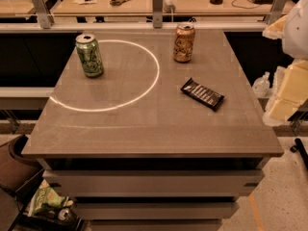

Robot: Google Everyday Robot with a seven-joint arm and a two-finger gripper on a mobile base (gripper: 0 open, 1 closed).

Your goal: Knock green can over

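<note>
The green can point(89, 55) stands upright on the grey table point(144, 129) at its back left, with pale graphics and a silver top. My arm and gripper point(283, 105) show as white and cream parts at the right edge of the camera view, beyond the table's right side and far from the green can. Nothing is seen held in it.
An orange-brown can point(184, 43) stands upright at the back middle-right. A dark candy bar point(202, 93) lies flat right of centre. A bright ring of light point(156, 73) reflects on the tabletop. A plastic bottle point(262, 84) sits off the right side. Desks stand behind.
</note>
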